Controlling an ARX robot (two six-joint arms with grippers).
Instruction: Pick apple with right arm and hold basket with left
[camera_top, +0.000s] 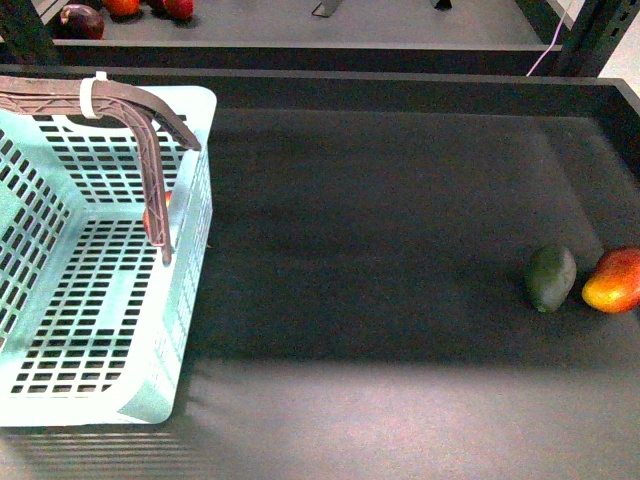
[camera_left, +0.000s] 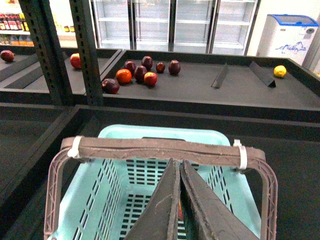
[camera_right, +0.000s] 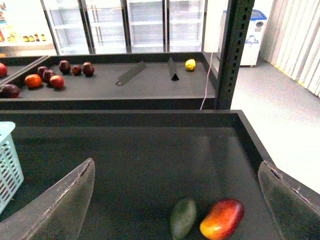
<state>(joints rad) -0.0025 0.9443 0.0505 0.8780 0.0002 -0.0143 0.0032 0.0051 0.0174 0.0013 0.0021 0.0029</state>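
One small red-orange patch, prob. the apple (camera_top: 153, 213), shows inside the basket (camera_top: 192, 262) in the front view. It sits left of centre in the frame and is mostly hidden behind the upright brown handles (camera_top: 150, 150). Can't tell its exact resting spot on the slotted base.

The basket fills the left side of the frame on the dark shelf (camera_top: 380, 220). A white zip tie (camera_top: 92, 95) wraps the handles at upper left.

L gripper (camera_left: 179, 165) in the left wrist view: fingers (camera_left: 162, 210) pressed together, tips right at the handle bar. Can't tell if they pinch it.

R gripper (camera_right: 176, 165) in the right wrist view: fingers (camera_right: 60, 205) spread wide, nothing between them, above the shelf.

In the front view, at far right and well apart from the basket, a dark green fruit (camera_top: 551, 277) lies just beside an oblong red-yellow fruit (camera_top: 613, 280).

The left wrist view shows several dark red fruits (camera_left: 142, 72) clustered on a further shelf beyond the basket.
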